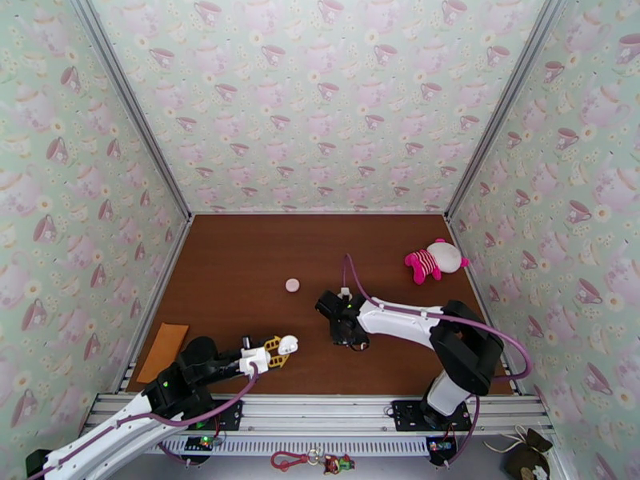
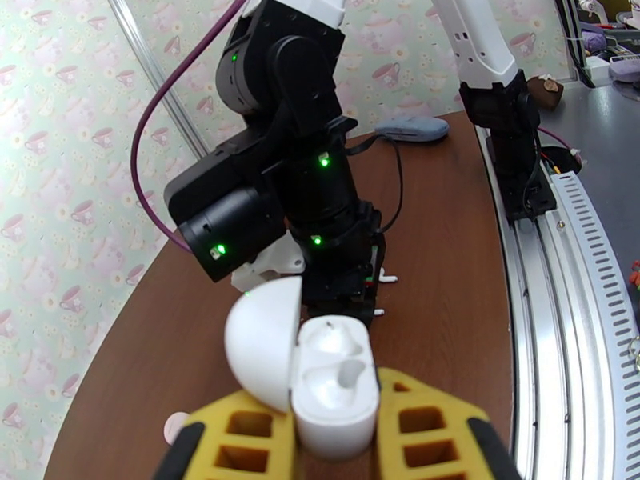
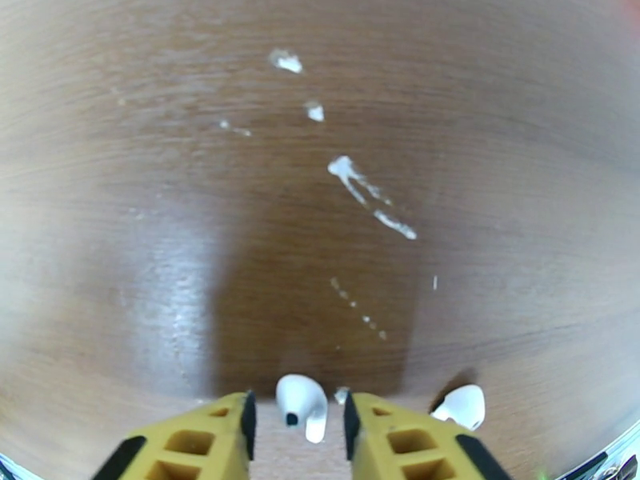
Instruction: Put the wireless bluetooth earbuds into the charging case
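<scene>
The case (image 2: 336, 378) is held by the left gripper (image 2: 334, 418) near the front edge of the table (image 1: 240, 258), left of centre. The yellow fingers (image 2: 240, 438) are pressed against both sides of its lower half, so the jaws are closed on it. The lid (image 2: 260, 342) is swung open to the left, and the moulded white hollow inside is laid bare.

The right gripper (image 3: 299, 414) is pointed down at the table, just right of centre and a little farther back than the left one. Its jaws are set narrowly apart around an earbud (image 3: 300, 398), which lies on the wood between the two fingers. A thin gap is seen on each side of it, though whether either pad grazes it cannot be told for certain (the earbud sits at the very bottom of the wrist view). It is not seen to be lifted or gripped. A second earbud (image 3: 462, 406) lies on the table just outside one finger, near the first but apart from it. White scuffs (image 3: 368, 194) are marked across the wood beyond.

Farther back, a pale disc (image 1: 293, 285) rests near the middle of the table, well apart from both grippers. A pink-and-white plush (image 1: 434, 260) lies near the right wall, and an orange pad (image 1: 164, 351) is laid at the front left corner.
</scene>
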`<action>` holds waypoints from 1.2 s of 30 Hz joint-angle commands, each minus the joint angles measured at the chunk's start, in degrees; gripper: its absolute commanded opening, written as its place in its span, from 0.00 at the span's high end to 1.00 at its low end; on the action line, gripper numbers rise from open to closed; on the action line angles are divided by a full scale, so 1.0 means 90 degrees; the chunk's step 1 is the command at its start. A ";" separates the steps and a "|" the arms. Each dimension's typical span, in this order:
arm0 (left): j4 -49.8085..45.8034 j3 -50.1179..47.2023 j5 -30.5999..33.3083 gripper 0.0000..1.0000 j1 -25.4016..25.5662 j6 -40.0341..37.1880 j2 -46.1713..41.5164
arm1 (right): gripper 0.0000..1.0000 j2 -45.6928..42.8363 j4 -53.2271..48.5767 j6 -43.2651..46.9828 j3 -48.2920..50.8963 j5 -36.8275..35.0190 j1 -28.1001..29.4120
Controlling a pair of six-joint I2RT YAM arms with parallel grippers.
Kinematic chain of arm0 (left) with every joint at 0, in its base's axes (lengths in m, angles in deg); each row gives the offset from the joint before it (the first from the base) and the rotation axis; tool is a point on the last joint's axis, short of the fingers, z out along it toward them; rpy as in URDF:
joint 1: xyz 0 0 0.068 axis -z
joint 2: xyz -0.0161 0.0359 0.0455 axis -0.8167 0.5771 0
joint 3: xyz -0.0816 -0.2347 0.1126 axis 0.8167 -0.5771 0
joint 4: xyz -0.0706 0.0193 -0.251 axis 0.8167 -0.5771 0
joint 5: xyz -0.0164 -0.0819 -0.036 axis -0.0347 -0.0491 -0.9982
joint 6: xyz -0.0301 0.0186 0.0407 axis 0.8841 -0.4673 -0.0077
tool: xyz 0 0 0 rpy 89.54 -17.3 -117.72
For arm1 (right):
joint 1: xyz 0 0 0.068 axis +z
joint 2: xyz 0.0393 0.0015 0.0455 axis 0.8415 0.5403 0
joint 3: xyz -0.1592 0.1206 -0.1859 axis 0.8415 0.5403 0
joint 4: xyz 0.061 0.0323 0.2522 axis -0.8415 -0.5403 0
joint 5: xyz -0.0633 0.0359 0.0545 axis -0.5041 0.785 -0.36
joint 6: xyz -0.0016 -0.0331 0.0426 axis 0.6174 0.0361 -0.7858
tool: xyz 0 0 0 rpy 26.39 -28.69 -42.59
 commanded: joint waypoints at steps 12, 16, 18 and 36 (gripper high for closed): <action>0.0007 -0.0102 0.0072 1.00 0.0024 -0.0123 0.0016 | 0.72 0.0240 0.0146 -0.0099 -0.0190 -0.0041 -0.0027; 0.0004 -0.0093 0.0075 1.00 0.0023 -0.0129 0.0016 | 0.73 0.0230 0.0146 -0.0104 -0.0200 -0.0035 -0.0029; -0.0006 -0.0102 0.0074 1.00 0.0024 -0.0128 0.0021 | 0.74 0.0226 0.0137 -0.0098 -0.0198 -0.0017 -0.0038; -0.0040 -0.0101 0.0062 1.00 0.0024 -0.0163 0.0033 | 0.80 0.0134 0.0179 -0.0205 -0.0151 0.0109 -0.0050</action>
